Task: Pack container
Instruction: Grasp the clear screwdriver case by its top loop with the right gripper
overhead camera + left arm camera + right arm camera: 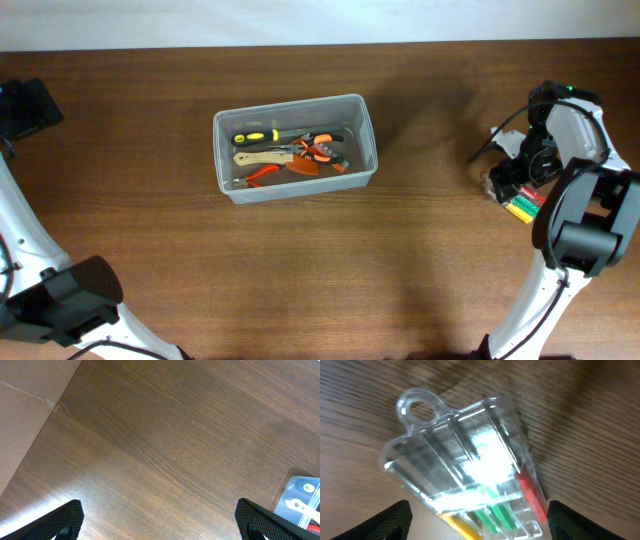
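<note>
Your right gripper is straddling the clear case, fingers spread; your left gripper is gaping over bare table. The container is sitting upper centre overhead, well apart, so pinching that slick plastic off-centre is risking a drop midway.

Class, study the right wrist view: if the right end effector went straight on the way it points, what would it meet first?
The clear plastic case with yellow, green and red pieces inside, lying on the table straight ahead of the right end effector. Its distance is unclear.
</note>
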You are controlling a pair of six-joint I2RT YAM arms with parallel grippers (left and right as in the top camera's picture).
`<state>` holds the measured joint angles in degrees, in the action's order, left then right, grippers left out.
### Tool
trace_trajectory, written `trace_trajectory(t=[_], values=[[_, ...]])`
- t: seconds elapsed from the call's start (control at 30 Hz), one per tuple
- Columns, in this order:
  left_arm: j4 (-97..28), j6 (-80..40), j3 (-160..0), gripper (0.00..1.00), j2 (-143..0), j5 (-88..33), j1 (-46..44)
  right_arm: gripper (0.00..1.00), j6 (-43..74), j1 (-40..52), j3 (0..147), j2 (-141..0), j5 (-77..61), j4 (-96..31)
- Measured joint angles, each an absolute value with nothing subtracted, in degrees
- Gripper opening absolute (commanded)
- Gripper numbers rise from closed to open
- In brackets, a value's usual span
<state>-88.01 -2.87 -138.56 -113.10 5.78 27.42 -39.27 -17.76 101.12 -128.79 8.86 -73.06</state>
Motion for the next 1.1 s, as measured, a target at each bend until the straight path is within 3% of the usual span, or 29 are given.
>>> trace_trajectory(t=[0.47, 0.53, 0.63, 0.67, 0.93, 1.03, 1.07, 1.1], values=[[-88.0, -2.9, -138.6, 0.99, -113.1, 5.8, 27.4, 0.80, -38.2, -16.4, 101.3, -132.6, 12.9, -73.2], [-88.0, -2.9, -138.6, 0.99, -113.1, 5.8, 27.4, 0.76, -37.1, -15.7, 101.3, -132.6, 12.7, -73.3], [-88.0, -2.9, -138.6, 0.99, -113.1, 5.8, 27.4, 0.55, -34.5, -14.5, 101.3, -132.6, 11.6, -73.6], [-88.0, -2.9, -138.6, 0.99, -113.1, 5.8, 27.4, 0.53, -33.6, -14.0, 101.5, -132.6, 10.6, -73.8], [-88.0, -2.9, -138.6, 0.99, -113.1, 5.8, 27.4, 0.57, -16.1, -9.4, 102.5, -132.6, 4.6, -74.8], [-88.0, -2.9, -138.6, 0.99, -113.1, 5.8, 27.4, 0.53, -10.5, -8.9, 102.4, -132.6, 0.8, -76.6], [-88.0, -2.9, -138.6, 0.99, -113.1, 5.8, 27.4, 0.48, -8.9, -8.9, 102.4, -132.7, -1.0, -77.2], [-88.0, -2.9, -138.6, 0.99, -113.1, 5.8, 27.4, 0.37, -7.5, -8.9, 102.4, -132.7, -2.4, -77.8]])
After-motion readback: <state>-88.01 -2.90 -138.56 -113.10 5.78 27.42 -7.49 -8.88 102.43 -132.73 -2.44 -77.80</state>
